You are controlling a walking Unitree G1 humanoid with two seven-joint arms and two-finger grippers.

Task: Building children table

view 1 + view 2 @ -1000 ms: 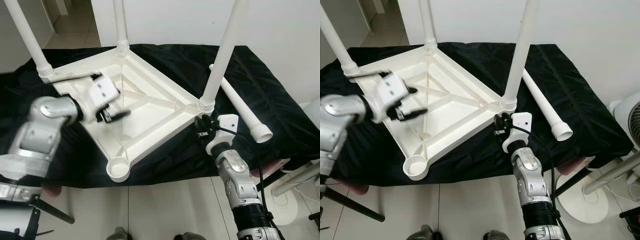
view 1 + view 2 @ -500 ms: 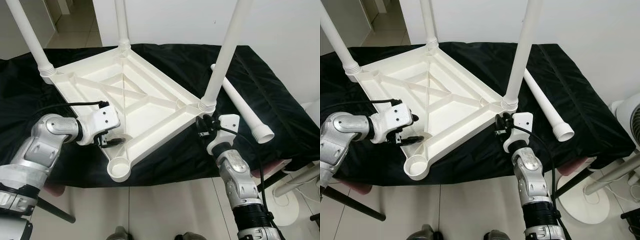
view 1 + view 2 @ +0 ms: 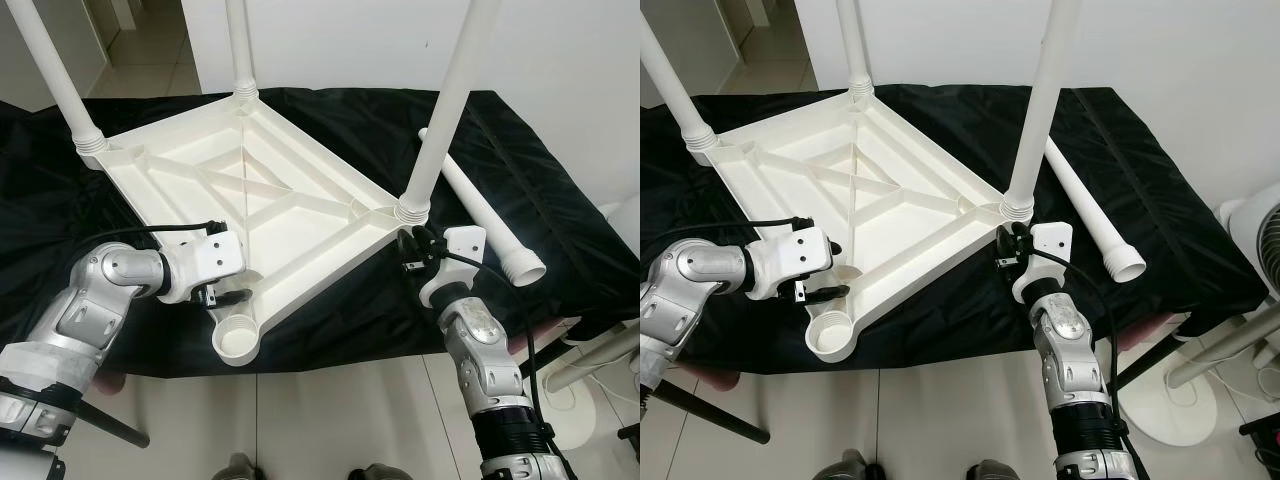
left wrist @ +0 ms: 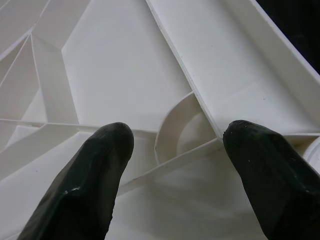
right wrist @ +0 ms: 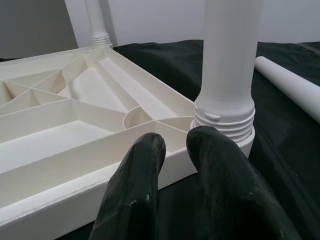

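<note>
The white children's tabletop (image 3: 250, 200) lies upside down on the black-covered table (image 3: 520, 170), three legs already standing up from its corners. My left hand (image 3: 228, 297) is spread open over the ribbed underside, just beside the empty leg socket (image 3: 236, 343) at the near corner. My right hand (image 3: 408, 250) has its fingers (image 5: 145, 195) slightly apart with nothing between them, just beside the base of the nearest fitted leg (image 3: 440, 120). The loose fourth leg (image 3: 485, 215) lies on the cloth beyond that corner.
</note>
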